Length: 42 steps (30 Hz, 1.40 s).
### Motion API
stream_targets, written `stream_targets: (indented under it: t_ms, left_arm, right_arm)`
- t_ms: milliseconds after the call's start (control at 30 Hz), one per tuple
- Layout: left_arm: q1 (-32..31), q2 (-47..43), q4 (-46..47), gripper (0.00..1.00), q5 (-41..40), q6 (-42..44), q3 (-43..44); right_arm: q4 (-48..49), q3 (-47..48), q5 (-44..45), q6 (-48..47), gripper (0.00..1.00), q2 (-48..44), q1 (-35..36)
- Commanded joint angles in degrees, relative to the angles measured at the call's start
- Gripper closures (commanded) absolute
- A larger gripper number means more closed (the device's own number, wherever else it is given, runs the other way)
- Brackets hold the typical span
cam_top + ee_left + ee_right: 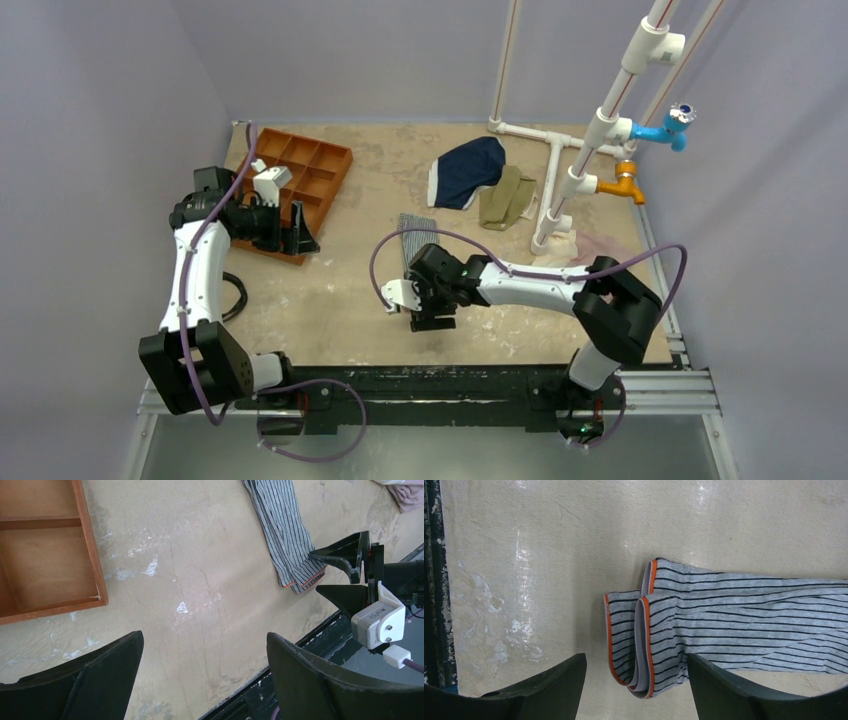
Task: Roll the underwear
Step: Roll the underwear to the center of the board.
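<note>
- My right gripper [636, 662] is open about as wide as the cloth and has nothing in it.
- The striped underwear [734, 625] lies flat on the table [549, 540], folded into a long strip.
- Its orange-edged end sits right under my right jaws. The rest runs straight away from them.
- From above, the strip [417, 232] points from the near edge toward the far side of the table. My right gripper [433, 322] is over its near end.
- I think these jaws are just above the cloth and not touching it, but the wrist view does not show the height well.
- My right arm reaches in from its base on the right. The elbow is bent and the wrist points down.
- My left gripper [205, 640] is open very wide and empty, with only bare table between its jaws.
- It sits by the wooden tray [305, 175], well apart from the strip, and faces sideways toward it.
- So my right arm is much nearer. I think a roll should start at this near end and go along the strip, away from me.
</note>
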Motion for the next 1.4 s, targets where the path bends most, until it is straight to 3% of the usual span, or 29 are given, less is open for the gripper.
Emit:
stream_targets:
  t_ms: [0, 100, 567, 733, 833, 1167, 1367]
  left_arm:
    - [0.0, 0.0, 1.0, 0.07, 1.3, 0.2, -0.7]
    - [-0.1, 0.1, 0.7, 0.07, 1.3, 0.4, -0.8]
    - [-0.1, 0.3, -0.2, 0.07, 1.3, 2.1, -0.7]
    - [-0.1, 0.0, -1.9, 0.07, 2.9, 5.4, -1.3]
    - [-0.2, -1.1, -2.6, 0.07, 4.1, 8.7, -2.7]
    - [-0.2, -9.7, -1.2, 0.08, 5.3, 16.9, -9.2]
    - [-0.1, -14.3, -0.9, 0.09, 5.4, 19.4, -12.8]
  right_arm:
    - [2.6, -1.3, 2.4, -0.4, 0.28, -1.6, 1.6]
    - [4.4, -1.8, 4.1, -0.2, 0.31, -0.7, 2.2]
    - [7.6, -2.8, 6.4, 2.1, 0.62, 4.1, 3.0]
    - [3.4, 0.2, 0.8, 2.9, 0.88, 5.4, 2.9]
    - [-1.9, 4.4, -3.9, 3.1, 0.98, 6.5, 2.7]
    - [-22.5, 23.5, -26.4, 1.7, 1.00, 20.5, -5.4]
    - [-29.7, 32.6, -33.8, 0.6, 1.00, 30.2, -10.7]
